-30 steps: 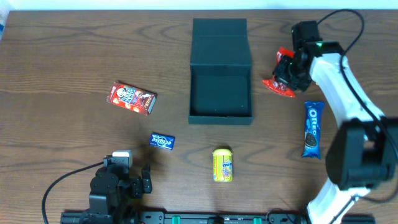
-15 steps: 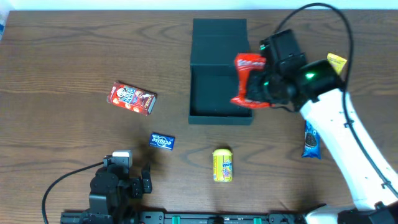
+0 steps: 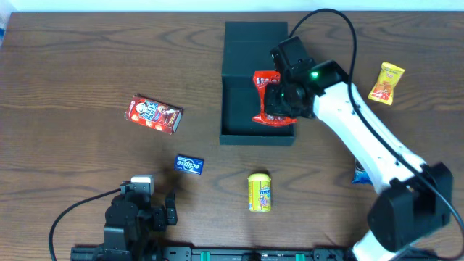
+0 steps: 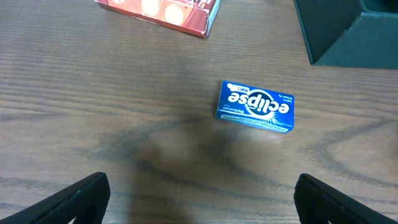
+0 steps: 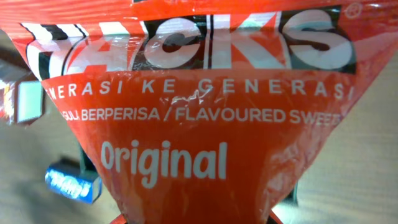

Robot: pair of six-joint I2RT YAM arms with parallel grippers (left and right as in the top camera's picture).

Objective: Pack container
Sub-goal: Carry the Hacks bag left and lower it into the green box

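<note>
While gripping the red sweet packet (image 3: 265, 101) in the right pincer (image 3: 278, 96), hovering over the right side of the container (image 3: 241, 109) by the worktop's (image 3: 87, 65) far edge — long axis along the box, tray below. Left pincer (image 4: 200, 202) spread wide, well apart.

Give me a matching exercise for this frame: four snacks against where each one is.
Things:
1. Hacks bag
2. Eclipse box
3. yellow tub
4. yellow packet

Places:
A. on the table, nearer the robot than the container
B. held by the right gripper over the container
C. on the table, far right of the container
D. on the table just ahead of the open left gripper

Pairs: 1-B; 2-D; 3-A; 4-C
</note>
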